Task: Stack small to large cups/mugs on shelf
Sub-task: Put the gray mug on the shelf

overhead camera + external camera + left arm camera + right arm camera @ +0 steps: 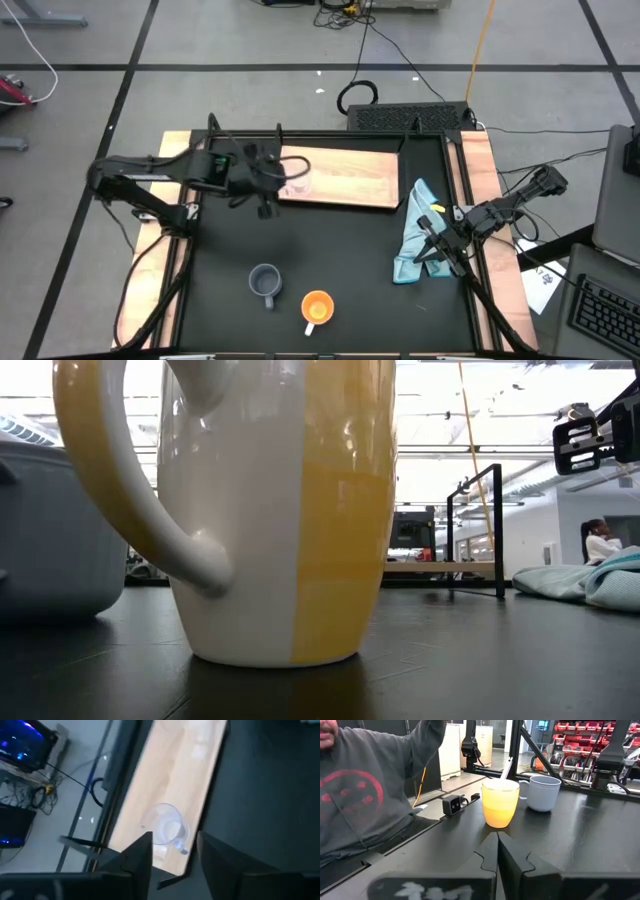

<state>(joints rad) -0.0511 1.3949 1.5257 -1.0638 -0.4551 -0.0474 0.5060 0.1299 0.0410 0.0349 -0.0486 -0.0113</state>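
Two dark grippers are in play, and the left gripper (268, 190) is the one at work. It hangs over the left end of the flat light-wood shelf board (350, 185), its fingers (141, 861) standing apart with nothing between them. Just beyond those fingertips, in the left wrist view, the small clear glass cup (166, 824) stands upright on the board near its left end; the gripper is close to it but I cannot see any contact. The board's long axis runs left to right along the far side of the black table (340, 270).

The right gripper (432, 250) waits at the right side of the table beside the crumpled light-blue cloth (418, 228), its fingers (487, 855) pressed together on nothing.

The two vessels not yet on the board sit well apart from it, near the front edge: the blue-grey handled mug (265, 284) to the left and the orange mug with a white handle (317, 307) just to its right, both upright.

With the smallest cup placed, the blue-grey mug looks like the next piece. It lies nearer than the left gripper and slightly to its right, well inside the left half of the table, so the left arm is the closer one.
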